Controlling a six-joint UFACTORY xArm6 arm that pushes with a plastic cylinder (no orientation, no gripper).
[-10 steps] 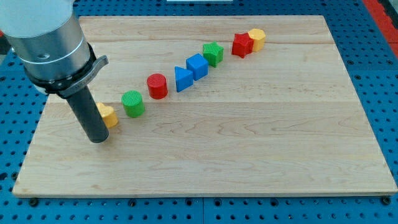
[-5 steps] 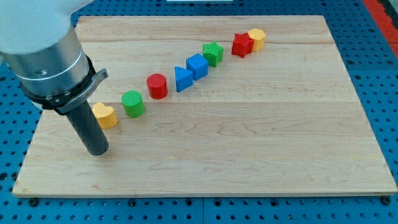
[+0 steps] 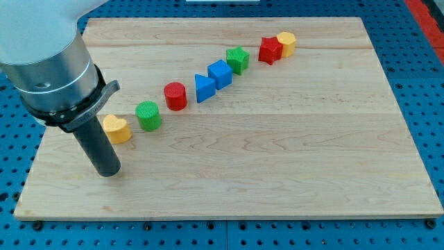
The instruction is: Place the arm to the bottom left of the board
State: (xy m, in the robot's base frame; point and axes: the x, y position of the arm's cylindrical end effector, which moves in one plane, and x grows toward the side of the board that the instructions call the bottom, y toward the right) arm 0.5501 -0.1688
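My tip (image 3: 109, 171) rests on the wooden board (image 3: 277, 160) in its lower left part, just below and slightly left of the yellow heart-shaped block (image 3: 117, 129). A line of blocks runs up to the view's right: green cylinder (image 3: 148, 115), red cylinder (image 3: 175, 96), blue triangle (image 3: 203, 88), blue cube (image 3: 220, 73), green star (image 3: 238, 60), red star (image 3: 270, 50), yellow hexagon (image 3: 286, 42). The tip touches none of them.
The arm's grey body (image 3: 48, 66) hangs over the board's left edge. A blue perforated table (image 3: 423, 83) surrounds the board.
My tip has slid toward the view's bottom, away from the yellow heart, which now shows fully. The blocks have not moved.
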